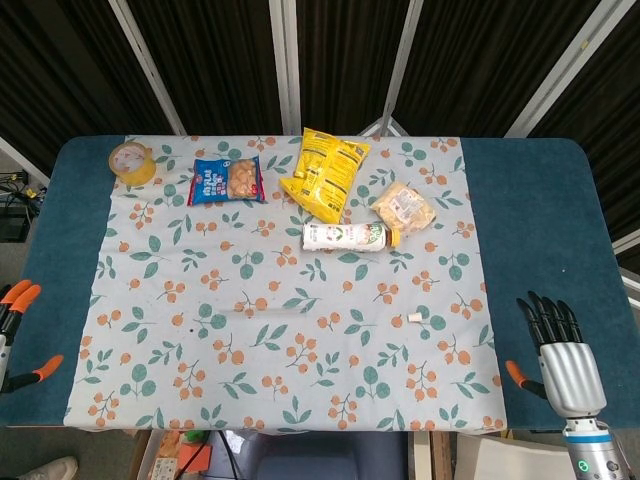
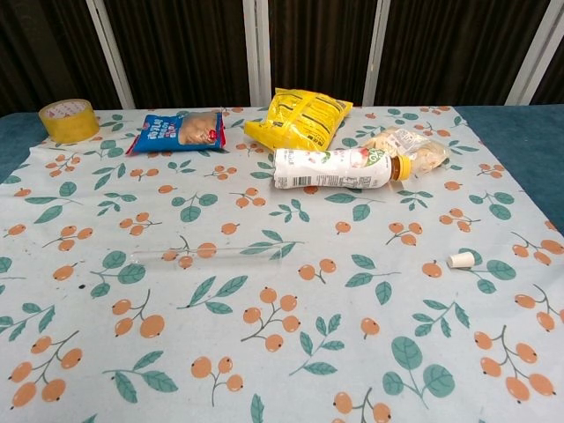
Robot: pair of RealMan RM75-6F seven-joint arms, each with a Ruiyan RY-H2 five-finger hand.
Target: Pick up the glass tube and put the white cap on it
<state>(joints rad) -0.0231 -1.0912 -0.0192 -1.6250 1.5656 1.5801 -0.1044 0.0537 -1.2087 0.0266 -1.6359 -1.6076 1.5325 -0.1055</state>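
— Leaf-printed cloth (image 2: 264, 370) is seen in both views; where is the glass tube (image 2: 211, 254)?
— Left of the white cap (image 2: 460, 259), well apart.
— Hands?
— Shown only from the head: right hand (image 1: 560, 345), fingers spread, holding nothing; left hand (image 1: 18, 300), open and empty.

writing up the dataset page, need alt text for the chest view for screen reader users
A clear glass tube lies on its side on a leaf-and-berry tablecloth, with a small white cap apart from it near the right edge. Farther back lie a drink bottle, a yellow snack bag, a blue snack packet and a tape roll; no hand shows.
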